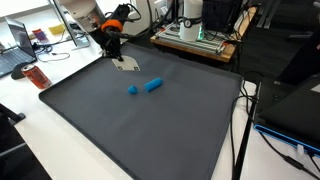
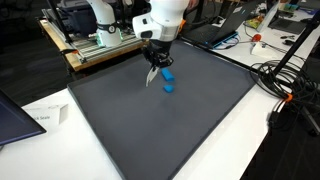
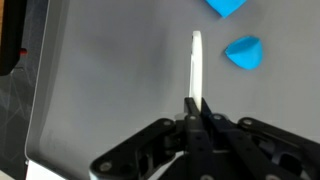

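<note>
My gripper (image 3: 197,105) is shut on a thin white flat piece (image 3: 197,62), seen edge-on in the wrist view and sticking out past the fingertips. In both exterior views the gripper (image 1: 113,50) (image 2: 153,65) hangs over the far part of a dark grey mat (image 1: 150,125) (image 2: 170,125), with the flat piece (image 1: 125,65) (image 2: 150,78) dangling just above it. Two blue pieces lie on the mat close by: a longer one (image 1: 153,85) (image 2: 168,73) (image 3: 225,6) and a smaller one (image 1: 132,90) (image 2: 168,86) (image 3: 245,52).
A red drink can (image 1: 38,77) and a laptop (image 1: 15,50) stand beside the mat. Equipment on a wooden bench (image 1: 195,35) is behind it. Cables (image 2: 275,85) run along one side, and a paper sheet (image 2: 40,115) lies on the white table.
</note>
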`<state>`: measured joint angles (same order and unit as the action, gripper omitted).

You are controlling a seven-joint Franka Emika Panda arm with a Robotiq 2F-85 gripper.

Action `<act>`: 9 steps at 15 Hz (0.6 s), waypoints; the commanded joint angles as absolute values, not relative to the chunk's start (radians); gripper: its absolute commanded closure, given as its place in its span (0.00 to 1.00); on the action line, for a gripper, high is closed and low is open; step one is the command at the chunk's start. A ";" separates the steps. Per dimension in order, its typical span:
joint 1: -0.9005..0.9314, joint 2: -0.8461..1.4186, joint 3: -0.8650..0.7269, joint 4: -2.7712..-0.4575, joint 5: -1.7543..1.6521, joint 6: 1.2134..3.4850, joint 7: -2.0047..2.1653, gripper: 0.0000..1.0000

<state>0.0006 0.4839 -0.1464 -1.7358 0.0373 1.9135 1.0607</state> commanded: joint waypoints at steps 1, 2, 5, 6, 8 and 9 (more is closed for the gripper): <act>0.026 0.554 -0.139 -1.650 0.033 1.833 1.142 0.99; 0.033 0.571 -0.137 -1.631 0.031 1.814 1.159 0.99; 0.054 0.630 -0.133 -1.562 0.023 1.741 1.211 0.99; 0.059 0.651 -0.132 -1.536 0.021 1.715 1.224 0.99; 0.069 0.692 -0.130 -1.483 0.019 1.658 1.248 0.99; 0.073 0.712 -0.131 -1.457 0.017 1.631 1.261 0.99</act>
